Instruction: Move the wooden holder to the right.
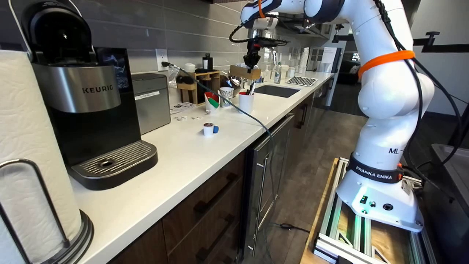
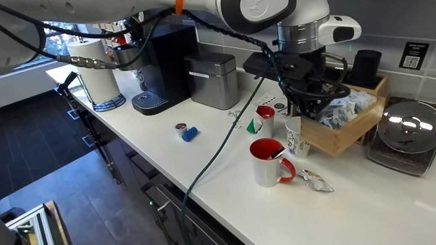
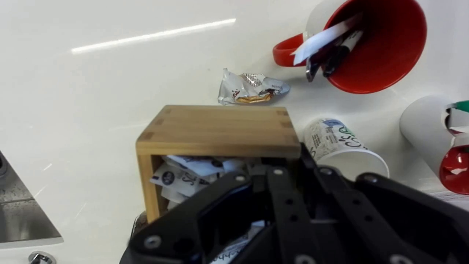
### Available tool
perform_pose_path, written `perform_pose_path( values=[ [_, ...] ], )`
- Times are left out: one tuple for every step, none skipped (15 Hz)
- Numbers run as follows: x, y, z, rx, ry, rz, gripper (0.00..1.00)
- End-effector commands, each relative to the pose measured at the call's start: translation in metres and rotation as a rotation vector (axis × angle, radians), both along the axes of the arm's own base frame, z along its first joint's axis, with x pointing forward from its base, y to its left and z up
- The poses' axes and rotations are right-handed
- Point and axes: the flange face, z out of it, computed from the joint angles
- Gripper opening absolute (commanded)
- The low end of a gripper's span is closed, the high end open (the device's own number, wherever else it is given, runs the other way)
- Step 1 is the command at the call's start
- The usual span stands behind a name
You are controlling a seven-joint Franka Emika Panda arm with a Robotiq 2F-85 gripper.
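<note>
The tan wooden holder (image 3: pixel 216 127), open-topped with box-jointed corners and filled with printed white packets (image 3: pixel 181 179), hangs above the surface (image 2: pixel 365 213) near the red-lined mug (image 2: pixel 266 169), clamped at one side in the hand (image 3: pixel 293 159).

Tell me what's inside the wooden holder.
Small printed packets sit inside the wooden holder, covering whatever lies beneath them; the gripper hides part of the interior.

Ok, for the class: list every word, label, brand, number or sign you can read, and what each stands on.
"KEURIG": coffee machine
"FRANKA EMIKA": black band on the robot arm
"ML-": robot arm, possibly incomplete
Only fragments: foil wrapper, paper cup, packets in the wooden holder
Too small or blurred: label on the steel box, QR wall sign, printed sheet, distant white page
No readable numbers.
</note>
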Motion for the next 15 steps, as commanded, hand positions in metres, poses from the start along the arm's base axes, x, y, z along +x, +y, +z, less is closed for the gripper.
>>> perform_pose_path(
  values=[
    [0.016, -0.017, -0.009, -0.079, -0.013, -0.057, 0.03],
    [0.019, -0.024, -0.014, -0.089, -0.009, -0.076, 0.03],
    [0.020, -0.033, -0.021, -0.090, 0.001, -0.099, 0.03],
    [0.020, -0.041, -0.028, -0.093, 0.011, -0.124, 0.03],
    [0.020, -0.054, -0.040, -0.092, 0.031, -0.155, 0.03],
    [0.019, -0.067, -0.049, -0.090, 0.048, -0.182, 0.03],
    [0.013, -0.082, -0.057, -0.081, 0.069, -0.212, 0.03],
    [0.008, -0.094, -0.066, -0.077, 0.089, -0.242, 0.03],
    [0.001, -0.108, -0.077, -0.059, 0.111, -0.268, 0.03],
    [-0.005, -0.118, -0.085, -0.043, 0.131, -0.286, 0.03],
    [-0.012, -0.128, -0.091, -0.018, 0.143, -0.291, 0.03],
    [-0.018, -0.137, -0.096, 0.012, 0.149, -0.293, 0.03],
    [-0.024, -0.145, -0.098, 0.043, 0.149, -0.299, 0.03],
    [-0.028, -0.149, -0.100, 0.069, 0.144, -0.310, 0.03],
    [-0.031, -0.152, -0.101, 0.098, 0.139, -0.320, 0.03]
  ],
)
